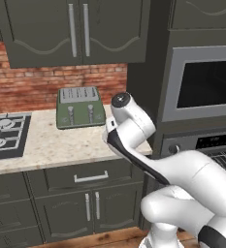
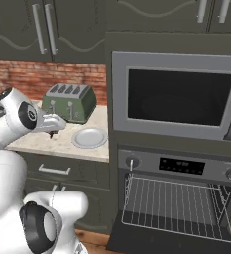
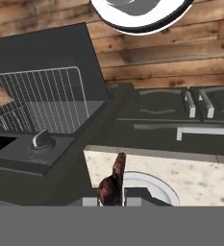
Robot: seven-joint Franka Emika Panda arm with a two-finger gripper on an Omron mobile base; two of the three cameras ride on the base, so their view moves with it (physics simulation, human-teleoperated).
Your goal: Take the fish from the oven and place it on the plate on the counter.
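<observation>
My gripper hangs over the counter, a little left of the plate, and is shut on the fish, a small dark brown piece standing up between the fingertips. In the hand view the pale round plate lies just beyond the fish on the beige counter. The oven stands to the right with its door folded down, its wire rack showing. Its round knob and display sit above the opening.
A green toaster stands behind the plate against the brick wall. The black gas hob lies at the counter's left end. A silver-framed dark-glass unit sits above the oven. The lowered oven door juts out at floor level.
</observation>
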